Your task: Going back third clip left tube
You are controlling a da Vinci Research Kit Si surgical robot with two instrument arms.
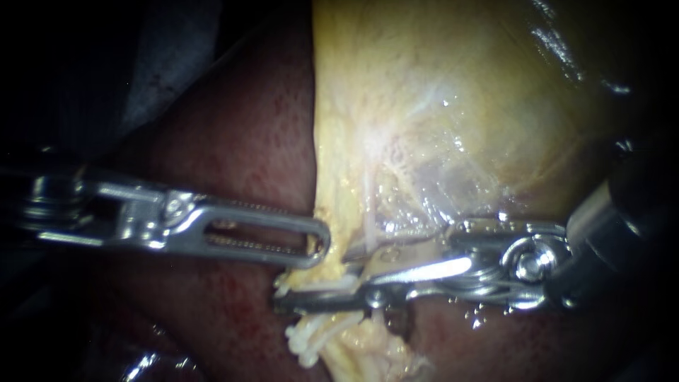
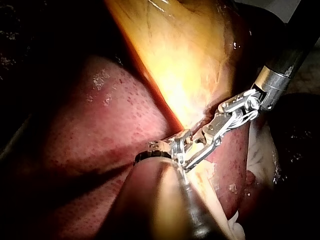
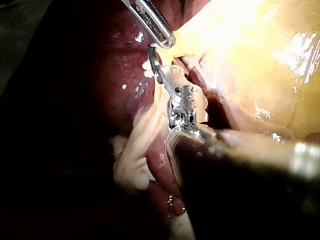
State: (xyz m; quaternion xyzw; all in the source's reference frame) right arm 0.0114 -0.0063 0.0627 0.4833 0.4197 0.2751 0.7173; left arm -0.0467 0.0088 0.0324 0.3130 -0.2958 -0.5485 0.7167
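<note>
Left of the tube, my left instrument came in over the liver; its tip stopped just short of the tube, against the yellow edge of the gallbladder; whether it held that edge I could not tell. The tube was a pale strand running up and down; my right instrument lay across it almost at right angles, shaft off to the tube's right, jaws apart with a gap showing. The tube passed between or behind them; I could not tell which. The right instrument was the nearer one; I judged its way back ran along its own length, rightward, away from the tube. A dark shape just right of the tube, under the crossing, might have been a clip; I could not make it out.
</note>
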